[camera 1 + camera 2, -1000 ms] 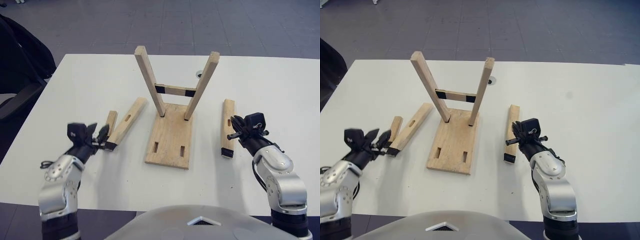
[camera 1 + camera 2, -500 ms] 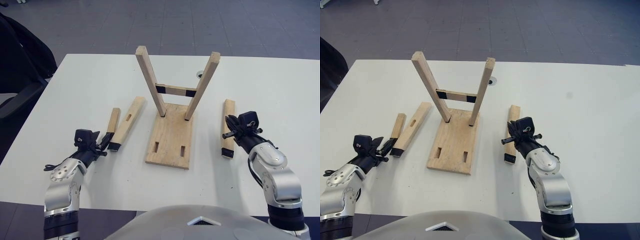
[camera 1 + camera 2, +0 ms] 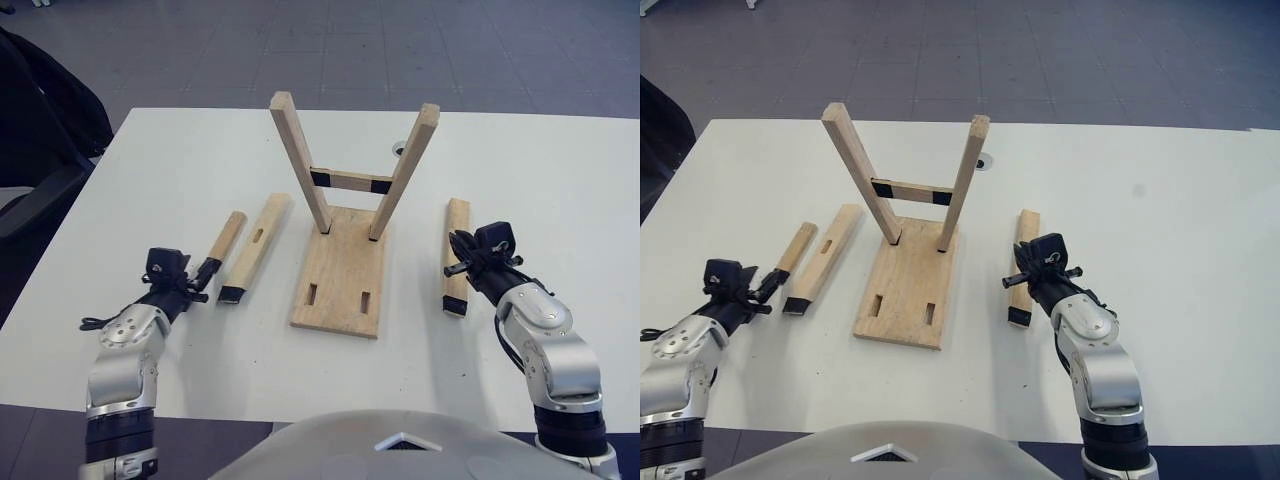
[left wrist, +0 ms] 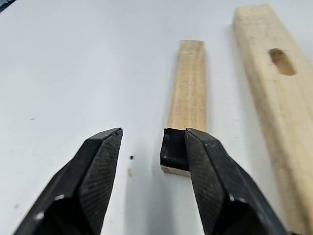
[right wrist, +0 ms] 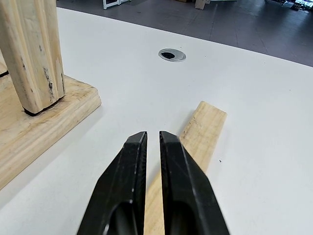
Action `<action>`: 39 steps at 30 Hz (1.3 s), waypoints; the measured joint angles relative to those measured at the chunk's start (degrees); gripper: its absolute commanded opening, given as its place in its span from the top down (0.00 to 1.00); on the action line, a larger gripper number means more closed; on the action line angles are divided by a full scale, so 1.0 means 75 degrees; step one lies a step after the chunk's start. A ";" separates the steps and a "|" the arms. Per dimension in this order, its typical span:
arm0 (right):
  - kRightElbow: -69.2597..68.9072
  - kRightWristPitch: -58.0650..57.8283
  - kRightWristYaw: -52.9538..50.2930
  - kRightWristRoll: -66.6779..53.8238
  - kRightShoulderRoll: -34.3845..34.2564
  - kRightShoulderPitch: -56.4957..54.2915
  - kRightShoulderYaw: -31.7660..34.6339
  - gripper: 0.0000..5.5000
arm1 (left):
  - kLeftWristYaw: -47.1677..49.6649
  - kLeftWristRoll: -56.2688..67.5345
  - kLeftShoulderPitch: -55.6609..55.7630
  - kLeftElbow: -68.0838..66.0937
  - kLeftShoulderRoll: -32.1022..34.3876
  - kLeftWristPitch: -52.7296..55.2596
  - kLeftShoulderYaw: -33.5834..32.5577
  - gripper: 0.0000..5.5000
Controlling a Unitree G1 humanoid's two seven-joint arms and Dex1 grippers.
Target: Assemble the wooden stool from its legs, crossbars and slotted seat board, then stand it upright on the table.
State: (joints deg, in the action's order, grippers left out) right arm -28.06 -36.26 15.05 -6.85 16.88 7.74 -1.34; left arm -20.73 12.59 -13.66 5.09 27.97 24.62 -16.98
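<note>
The seat board (image 3: 340,270) lies flat in the middle of the counter (image 3: 180,170), with two legs (image 3: 300,160) standing in its far slots, joined by a crossbar (image 3: 350,181). Toward the left edge lie a short crossbar (image 3: 225,240) and a slotted leg (image 3: 257,245), and the left claw (image 4: 151,134) sits spread open at the short crossbar's black-tipped near end. Toward the right edge, the right claw (image 5: 152,139) hovers over another loose leg (image 3: 456,250), its fingers drawn almost together and gripping nothing.
</note>
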 measured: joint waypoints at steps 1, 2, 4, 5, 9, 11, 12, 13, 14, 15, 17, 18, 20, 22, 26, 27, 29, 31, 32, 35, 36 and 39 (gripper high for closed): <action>0.0000 0.0000 -0.0003 0.0000 -0.0001 0.0000 -0.0001 0.92 | 0.0026 -0.0005 0.0007 -0.0060 0.0051 0.0033 -0.0083 0.57; 0.0000 -0.0001 -0.0004 0.0000 -0.0001 0.0000 -0.0001 0.92 | 0.0051 -0.0011 0.0041 -0.0114 0.0094 0.0037 -0.0148 0.57; 0.0000 -0.0003 -0.0004 -0.0001 -0.0001 0.0000 -0.0001 0.92 | 0.0089 0.0034 0.0079 -0.0162 0.0091 0.0023 -0.0241 0.57; 0.0000 -0.0004 -0.0003 -0.0001 -0.0001 0.0000 -0.0001 0.92 | 0.0044 0.0121 0.0082 -0.0161 0.0056 -0.0019 -0.0277 0.57; 0.0000 -0.0005 0.0005 0.0001 0.0000 0.0000 -0.0006 0.92 | -0.0238 0.0575 0.0138 -0.0006 -0.0056 -0.0172 -0.0470 0.57; 0.0000 -0.0005 0.0015 0.0001 0.0000 0.0002 -0.0011 0.92 | -0.0482 0.0781 0.0133 -0.0006 -0.0054 -0.0222 -0.0575 0.57; 0.0000 -0.0005 0.0020 0.0001 0.0000 0.0002 -0.0016 0.92 | -0.0605 0.0841 0.0131 -0.0030 -0.0041 -0.0311 -0.0608 0.57; 0.0001 -0.0005 0.0023 0.0003 0.0000 0.0002 -0.0020 0.92 | -0.0716 0.0840 0.0129 -0.0072 -0.0002 -0.0362 -0.0632 0.55; 0.0003 -0.0004 0.0027 0.0003 0.0000 0.0002 -0.0022 0.92 | -0.0804 0.0830 0.0128 -0.0185 0.0067 -0.0439 -0.0637 0.53; 0.0011 -0.0004 0.0029 0.0004 0.0000 0.0002 -0.0025 0.92 | -0.0946 0.0799 0.0117 -0.0354 0.0148 -0.0553 -0.0630 0.50; 0.0019 -0.0004 0.0030 0.0006 0.0000 0.0002 -0.0051 0.92 | -0.1290 0.0779 0.0125 -0.0553 0.0291 -0.0737 -0.0560 0.45; 0.0019 -0.0003 0.0030 0.0006 0.0000 0.0004 -0.0061 0.92 | -0.1510 0.0781 0.0132 -0.0671 0.0330 -0.0832 -0.0504 0.42; 0.0019 -0.0002 0.0027 0.0007 -0.0002 0.0007 -0.0070 0.92 | -0.1945 0.0781 0.0201 -0.0978 0.0495 -0.1006 -0.0383 0.39; 0.0025 -0.0001 0.0025 0.0029 -0.0006 0.0010 -0.0114 0.92 | -0.2369 0.0697 0.0454 -0.1530 0.0723 -0.1253 -0.0211 0.39; 0.0042 0.0000 0.0026 0.0055 -0.0011 0.0002 -0.0148 0.92 | -0.2804 0.0483 0.0960 -0.2788 0.0918 -0.1639 0.0046 0.39; 0.0042 0.0000 0.0026 0.0056 -0.0013 0.0003 -0.0148 0.92 | -0.2908 0.0466 0.1106 -0.3041 0.0985 -0.1745 0.0090 0.39; 0.0042 0.0001 0.0026 0.0057 -0.0013 0.0004 -0.0150 0.92 | -0.3116 0.0466 0.1377 -0.3441 0.1099 -0.1782 0.0141 0.43; 0.0042 0.0001 0.0026 0.0059 -0.0013 0.0004 -0.0151 0.92 | -0.3301 0.0546 0.1486 -0.3592 0.1161 -0.1692 0.0152 0.49; 0.0042 0.0001 0.0026 0.0061 -0.0013 0.0004 -0.0151 0.92 | -0.3442 0.0647 0.1484 -0.3567 0.1166 -0.1594 0.0153 0.52; 0.0043 0.0003 0.0025 0.0068 -0.0013 0.0002 -0.0152 0.92 | -0.3783 0.0908 0.1235 -0.3099 0.1199 -0.1202 0.0205 0.60; 0.0042 0.0004 0.0022 0.0072 -0.0013 0.0001 -0.0152 0.92 | -0.3794 0.0915 0.1137 -0.2943 0.1226 -0.1120 0.0222 0.64; 0.0042 0.0003 0.0014 0.0077 -0.0017 0.0000 -0.0153 0.92 | -0.3584 0.0815 0.0999 -0.2627 0.1301 -0.0942 0.0290 0.72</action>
State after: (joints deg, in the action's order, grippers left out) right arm -27.74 -36.23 15.15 -6.27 16.75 7.74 -2.49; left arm -47.60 18.70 -6.17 -14.61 37.73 17.55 -14.80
